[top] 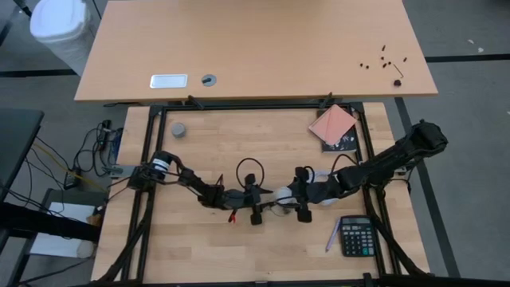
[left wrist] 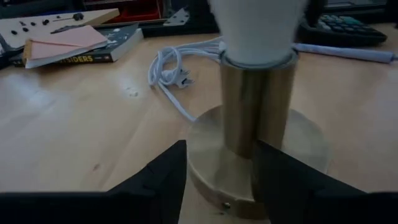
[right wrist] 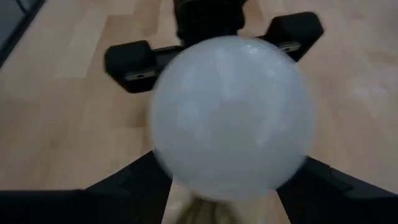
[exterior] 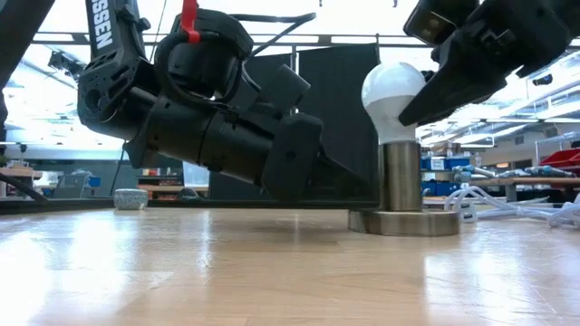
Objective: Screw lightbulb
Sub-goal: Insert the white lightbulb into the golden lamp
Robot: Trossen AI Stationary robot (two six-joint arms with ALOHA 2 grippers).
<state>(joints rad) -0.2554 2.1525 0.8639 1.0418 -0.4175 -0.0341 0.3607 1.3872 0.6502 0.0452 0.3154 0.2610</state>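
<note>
The white lightbulb (exterior: 392,89) stands upright in the brass socket's column (exterior: 400,177), which rises from a round disc base (exterior: 404,222) on the table. The bulb fills the right wrist view (right wrist: 231,118). My right gripper (top: 301,199) reaches in from the table's right and is shut on the bulb's head. My left gripper (left wrist: 221,183) reaches in low from the table's left. Its fingers stand apart at the near rim of the disc base (left wrist: 205,155), in front of the column (left wrist: 258,106). My right gripper pinches the bulb's rounded head between its two fingers (right wrist: 127,183), one on each side (right wrist: 177,168). The fingers come slanting down from the table's right (exterior: 444,86). The bulb stands upright with its narrow end in the socket column. My left gripper has its fingertips (left wrist: 168,177) low over the disc base, one finger in front of the column's foot (left wrist: 273,168); I cannot tell whether they touch the socket.
The socket's white cord (left wrist: 165,74) lies coiled behind it. A book with pink paper (top: 333,126) lies at the far right, a calculator (top: 356,236) and a pen (top: 331,237) at the near right, and a small grey cap (top: 178,129) at the far left.
</note>
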